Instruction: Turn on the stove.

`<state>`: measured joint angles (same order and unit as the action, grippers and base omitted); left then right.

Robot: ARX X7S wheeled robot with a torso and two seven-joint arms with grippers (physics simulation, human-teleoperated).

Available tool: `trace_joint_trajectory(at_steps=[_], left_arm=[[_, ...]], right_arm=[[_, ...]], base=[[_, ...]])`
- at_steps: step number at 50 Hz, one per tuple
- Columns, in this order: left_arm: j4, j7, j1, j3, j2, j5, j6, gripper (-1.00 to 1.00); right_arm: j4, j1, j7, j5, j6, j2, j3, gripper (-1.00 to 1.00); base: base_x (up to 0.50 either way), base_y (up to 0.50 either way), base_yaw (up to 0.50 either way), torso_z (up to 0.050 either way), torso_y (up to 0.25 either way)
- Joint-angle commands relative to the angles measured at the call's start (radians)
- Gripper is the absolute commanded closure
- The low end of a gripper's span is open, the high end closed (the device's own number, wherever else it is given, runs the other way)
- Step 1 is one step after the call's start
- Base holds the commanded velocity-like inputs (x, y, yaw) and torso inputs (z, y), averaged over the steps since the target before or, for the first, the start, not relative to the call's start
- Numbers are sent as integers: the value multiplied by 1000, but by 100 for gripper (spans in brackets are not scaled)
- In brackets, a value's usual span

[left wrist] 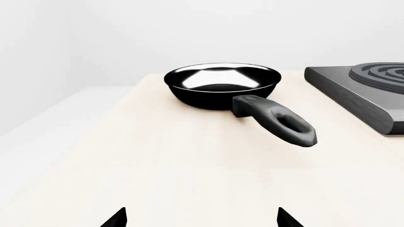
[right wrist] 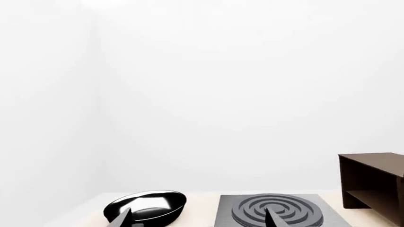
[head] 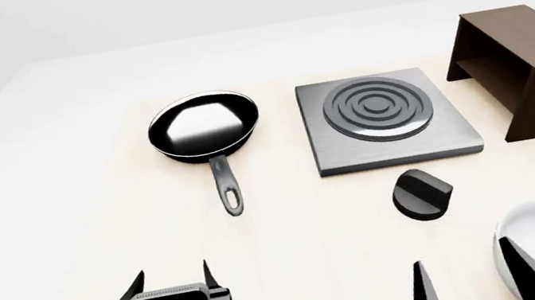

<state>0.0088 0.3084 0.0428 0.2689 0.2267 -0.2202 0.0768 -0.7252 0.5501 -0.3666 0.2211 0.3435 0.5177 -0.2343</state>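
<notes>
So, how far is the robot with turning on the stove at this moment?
The coil on the stove is dark grey with no glow, so it does not look on. The knob lies on the table apart from both grippers. The left gripper and right gripper are open and hold nothing. The pan sits beside the stove. Reaching and turning the knob appears left.

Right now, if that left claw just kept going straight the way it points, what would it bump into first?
Most likely the pan: the left gripper, jaws apart, points along the bare table at it, probably reaching the handle first. Depth is hard to judge.
</notes>
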Motion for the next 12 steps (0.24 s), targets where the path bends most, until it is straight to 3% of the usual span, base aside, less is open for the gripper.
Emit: trace_joint_trajectory(at_steps=[1, 12], left_arm=[[-11, -19, -4, -1, -3, 1, -51, -100], [-5, -16, -5, 3, 1, -5, -50, -100]], right_arm=[[-30, 129, 24, -51, 147, 31, 30, -100], [-5, 82, 22, -64, 86, 20, 2, -100]], base=[[0, 0, 0, 0, 0], [0, 0, 0, 0, 0]])
